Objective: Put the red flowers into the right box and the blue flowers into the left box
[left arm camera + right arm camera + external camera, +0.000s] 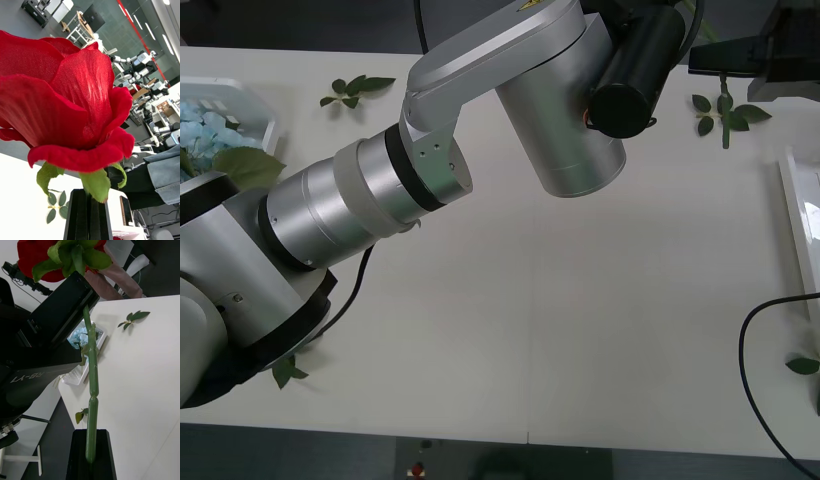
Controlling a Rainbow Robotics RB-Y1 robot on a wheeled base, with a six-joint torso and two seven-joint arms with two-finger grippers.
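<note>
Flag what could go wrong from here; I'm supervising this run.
Both the left gripper and right gripper have their jaws shut on one red rose: moving apart could bend its stem or pull off the bloom. The right one holds only the stem's end, so the rose may tip.

Both claws, left [89, 215] and right [91, 457], clamped on stems.

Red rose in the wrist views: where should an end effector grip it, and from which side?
Grip the artificial red rose on its thin green stem, not the soft bloom. Come in crosswise to the straight stem, as the right end effector does at its lower end.
</note>
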